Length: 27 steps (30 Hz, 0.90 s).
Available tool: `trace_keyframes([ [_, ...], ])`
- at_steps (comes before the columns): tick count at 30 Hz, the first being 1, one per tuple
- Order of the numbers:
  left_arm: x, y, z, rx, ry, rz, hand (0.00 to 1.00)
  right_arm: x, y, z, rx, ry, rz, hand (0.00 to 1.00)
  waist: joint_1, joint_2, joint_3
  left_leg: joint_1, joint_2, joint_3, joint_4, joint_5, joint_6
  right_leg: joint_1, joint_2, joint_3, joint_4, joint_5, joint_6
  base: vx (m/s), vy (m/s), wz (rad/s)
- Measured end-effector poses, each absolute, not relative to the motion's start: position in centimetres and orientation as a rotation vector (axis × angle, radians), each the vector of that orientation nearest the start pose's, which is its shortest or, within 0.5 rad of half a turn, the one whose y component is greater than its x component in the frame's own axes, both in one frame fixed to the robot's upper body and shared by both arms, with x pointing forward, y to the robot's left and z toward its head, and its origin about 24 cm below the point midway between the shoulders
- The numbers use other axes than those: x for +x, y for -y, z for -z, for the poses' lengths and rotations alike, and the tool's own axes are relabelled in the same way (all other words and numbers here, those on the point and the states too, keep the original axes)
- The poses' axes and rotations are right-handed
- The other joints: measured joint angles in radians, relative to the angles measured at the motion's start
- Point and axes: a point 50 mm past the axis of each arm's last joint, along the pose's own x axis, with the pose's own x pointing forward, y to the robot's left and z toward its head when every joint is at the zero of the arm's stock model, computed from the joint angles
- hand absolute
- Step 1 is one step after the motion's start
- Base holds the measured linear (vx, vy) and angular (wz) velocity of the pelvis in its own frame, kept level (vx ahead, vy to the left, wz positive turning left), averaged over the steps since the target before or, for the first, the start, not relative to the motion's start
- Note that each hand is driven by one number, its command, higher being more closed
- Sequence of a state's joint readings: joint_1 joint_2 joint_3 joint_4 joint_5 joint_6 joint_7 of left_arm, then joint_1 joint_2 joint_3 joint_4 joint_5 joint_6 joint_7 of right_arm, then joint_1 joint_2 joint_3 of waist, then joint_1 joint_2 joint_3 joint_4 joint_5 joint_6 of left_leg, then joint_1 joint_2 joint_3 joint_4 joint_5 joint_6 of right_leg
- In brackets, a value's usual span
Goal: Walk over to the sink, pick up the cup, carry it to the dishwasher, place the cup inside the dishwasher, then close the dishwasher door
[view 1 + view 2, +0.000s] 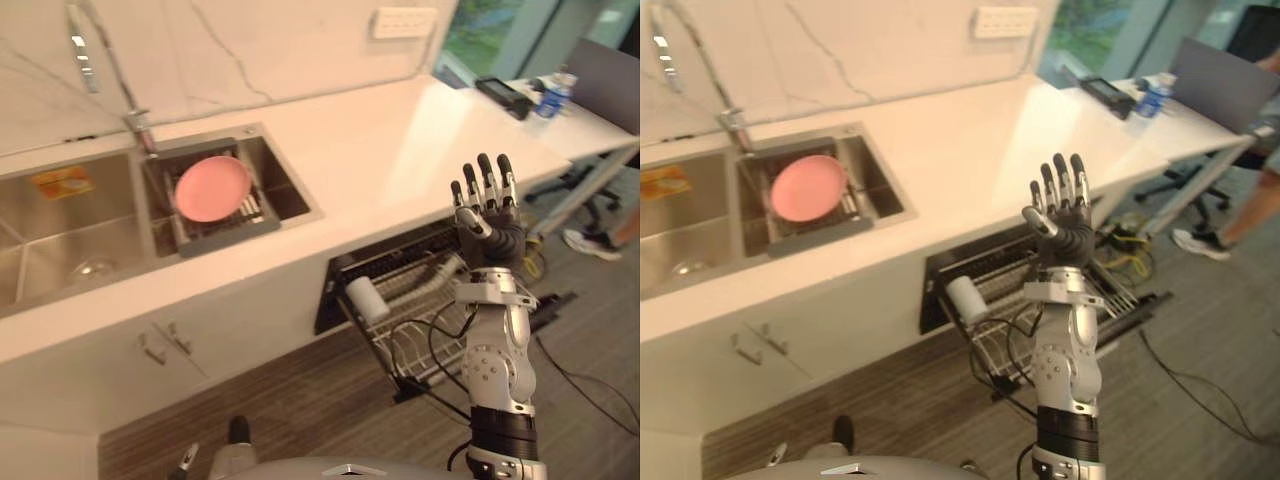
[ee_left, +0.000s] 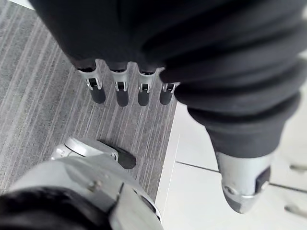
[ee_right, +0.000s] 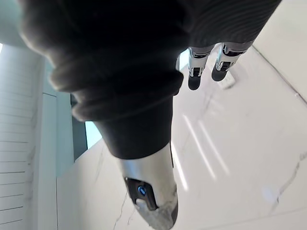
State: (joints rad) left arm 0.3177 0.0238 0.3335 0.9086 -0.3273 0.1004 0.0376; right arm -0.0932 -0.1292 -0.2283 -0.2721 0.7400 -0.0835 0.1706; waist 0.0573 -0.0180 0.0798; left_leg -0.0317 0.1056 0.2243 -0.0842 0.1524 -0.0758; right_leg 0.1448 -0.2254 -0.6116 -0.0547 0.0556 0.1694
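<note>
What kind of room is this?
Probably a kitchen: a stainless steel sink with a round pink plate in it, a white stone counter, and a pulled-out wire dishwasher rack below.

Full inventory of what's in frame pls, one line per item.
cup: 1, white, in the dishwasher's wire rack
dishwasher: 1, dark, open under the counter, wire rack pulled out
sink: 1, steel, two basins
plate: 1, pink, on a dark rack in the right basin
orange item: 1, left basin; cannot tell what it is
faucet: 1, chrome, behind the sink
counter: 1, white
bottle: 1, blue label, counter's far end
black device: 1, beside the bottle
person: 1, legs and shoe, past the counter
right robot hand: raised, open, empty
left robot hand: open, above the floor
</note>
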Motion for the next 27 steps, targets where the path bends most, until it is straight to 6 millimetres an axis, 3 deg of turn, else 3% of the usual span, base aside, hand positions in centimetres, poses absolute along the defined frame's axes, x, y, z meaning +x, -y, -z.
trace_keyframes([
  [3, 0.0, -20.8, 16.7, -0.447, -1.247, -0.623, 0.00, 25.0, 20.7, -14.5, 0.541, 0.544, -0.105, 0.00, -0.004, -0.001, 0.000, 0.006, -0.037, 0.012, 0.000, -0.004, 0.015, -0.002, -0.035, 0.006, 0.012, 0.007, 0.019, 0.04, 0.133, -0.01],
  [5, -0.2, -20.7, 16.8, -0.464, -1.249, -0.578, 0.00, 25.0, 20.4, -14.2, 0.543, 0.529, -0.108, 0.00, -0.003, -0.002, 0.000, 0.018, -0.081, 0.019, -0.001, -0.021, 0.039, -0.008, -0.093, 0.026, 0.059, -0.001, 0.035, 0.08, 0.162, -0.06],
  [7, -0.1, -20.9, 16.7, -0.442, -1.259, -0.520, 0.00, 25.0, 20.7, -14.2, 0.532, 0.527, -0.082, 0.00, -0.007, -0.015, 0.003, 0.029, -0.119, 0.008, -0.001, -0.037, 0.058, -0.032, -0.155, 0.028, 0.160, -0.044, 0.026, 0.09, 0.148, 0.16],
  [8, -0.1, -21.0, 16.7, -0.422, -1.273, -0.489, 0.00, 25.1, 20.9, -14.1, 0.509, 0.520, -0.058, 0.00, -0.013, -0.016, 0.003, 0.040, -0.136, -0.010, -0.001, -0.047, 0.071, -0.046, -0.189, 0.030, 0.237, -0.068, -0.026, 0.10, 0.135, 0.32],
  [9, -0.1, -21.0, 16.8, -0.418, -1.284, -0.472, 0.00, 25.1, 21.1, -14.0, 0.498, 0.515, -0.051, 0.00, -0.018, -0.013, 0.003, 0.047, -0.141, -0.020, -0.001, -0.050, 0.075, -0.054, -0.205, 0.032, 0.283, -0.066, -0.050, 0.10, 0.127, 0.40],
  [11, -0.6, -21.0, 16.9, -0.389, -1.321, -0.433, 0.00, 25.1, 21.3, -13.9, 0.486, 0.505, -0.035, 0.00, -0.026, -0.014, 0.001, 0.070, -0.139, -0.044, 0.000, -0.061, 0.086, -0.136, -0.238, 0.116, 0.484, -0.018, -0.195, 0.10, 0.148, 0.30],
  [12, -0.8, -21.1, 16.9, -0.389, -1.331, -0.434, 0.00, 25.1, 21.2, -13.9, 0.487, 0.503, -0.037, 0.00, -0.030, -0.017, -0.001, 0.074, -0.136, -0.053, 0.000, -0.069, 0.095, -0.160, -0.238, 0.153, 0.522, 0.002, -0.215, 0.11, 0.125, 0.26],
  [13, -0.8, -21.5, 16.8, -0.381, -1.339, -0.440, 0.00, 24.9, 21.1, -13.5, 0.491, 0.490, -0.036, 0.00, -0.037, -0.029, -0.001, 0.077, -0.130, -0.075, 0.000, -0.073, 0.100, -0.197, -0.216, 0.236, 0.580, -0.002, -0.192, 0.10, 0.040, 0.47],
  [14, -0.7, -22.5, 16.7, -0.358, -1.341, -0.447, 0.00, 24.6, 21.1, -13.0, 0.495, 0.469, -0.031, 0.00, -0.045, -0.061, 0.001, 0.075, -0.123, -0.113, 0.001, -0.074, 0.101, -0.215, -0.158, 0.289, 0.606, -0.093, -0.136, 0.08, -0.022, 0.58],
  [15, -0.3, -22.8, 16.6, -0.350, -1.337, -0.447, 0.00, 24.6, 21.1, -12.9, 0.498, 0.464, -0.029, 0.00, -0.052, -0.076, 0.003, 0.076, -0.118, -0.128, 0.001, -0.074, 0.101, -0.219, -0.123, 0.306, 0.601, -0.136, -0.131, 0.08, -0.067, 0.71],
  [16, 0.1, -23.3, 16.6, -0.341, -1.340, -0.445, 0.00, 24.4, 21.2, -12.8, 0.507, 0.462, -0.025, 0.00, -0.064, -0.090, 0.003, 0.078, -0.110, -0.158, 0.005, -0.075, 0.100, -0.223, -0.050, 0.331, 0.574, -0.197, -0.116, 0.06, -0.054, 0.48],
  [17, 0.1, -23.3, 16.6, -0.341, -1.341, -0.444, 0.00, 24.4, 21.3, -12.8, 0.510, 0.463, -0.025, 0.00, -0.066, -0.091, 0.003, 0.079, -0.109, -0.162, 0.005, -0.075, 0.100, -0.224, -0.038, 0.333, 0.568, -0.205, -0.113, 0.05, -0.086, 0.85],
  [18, 1.5, -23.4, 16.6, -0.332, -1.317, -0.406, 0.00, 23.8, 21.9, -12.7, 0.540, 0.472, -0.012, 0.00, -0.082, -0.091, 0.001, 0.073, -0.117, -0.202, 0.000, -0.076, 0.098, -0.229, 0.056, 0.400, 0.450, -0.227, -0.104, 0.02, -0.078, 0.72],
  [20, 1.9, -23.4, 16.5, -0.328, -1.307, -0.390, 0.00, 23.5, 22.2, -12.5, 0.546, 0.474, -0.004, 0.00, -0.086, -0.102, -0.001, 0.073, -0.144, -0.220, 0.000, -0.075, 0.097, -0.232, 0.061, 0.429, 0.392, -0.190, -0.110, 0.05, -0.095, 0.66],
  [21, 1.9, -23.1, 16.6, -0.336, -1.310, -0.382, 0.00, 23.3, 22.4, -12.5, 0.538, 0.475, -0.015, 0.00, -0.090, -0.099, -0.006, 0.083, -0.155, -0.230, -0.001, -0.076, 0.090, -0.219, 0.057, 0.429, 0.366, -0.193, -0.089, 0.10, -0.098, 0.33],
  [25, 0.8, -21.6, 16.9, -0.368, -1.349, -0.372, 0.00, 23.1, 22.0, -13.1, 0.532, 0.505, -0.096, 0.00, -0.078, -0.030, -0.006, 0.087, -0.121, -0.216, 0.000, -0.066, 0.070, -0.179, 0.099, 0.409, 0.277, -0.161, -0.099, 0.12, -0.067, 0.02],
  [27, 0.6, -21.3, 17.0, -0.376, -1.353, -0.372, 0.00, 23.1, 21.5, -13.1, 0.538, 0.505, -0.138, 0.00, -0.072, -0.026, -0.009, 0.097, -0.101, -0.211, 0.000, -0.070, 0.065, -0.140, 0.125, 0.405, 0.219, -0.135, -0.107, 0.12, -0.053, -0.07],
])
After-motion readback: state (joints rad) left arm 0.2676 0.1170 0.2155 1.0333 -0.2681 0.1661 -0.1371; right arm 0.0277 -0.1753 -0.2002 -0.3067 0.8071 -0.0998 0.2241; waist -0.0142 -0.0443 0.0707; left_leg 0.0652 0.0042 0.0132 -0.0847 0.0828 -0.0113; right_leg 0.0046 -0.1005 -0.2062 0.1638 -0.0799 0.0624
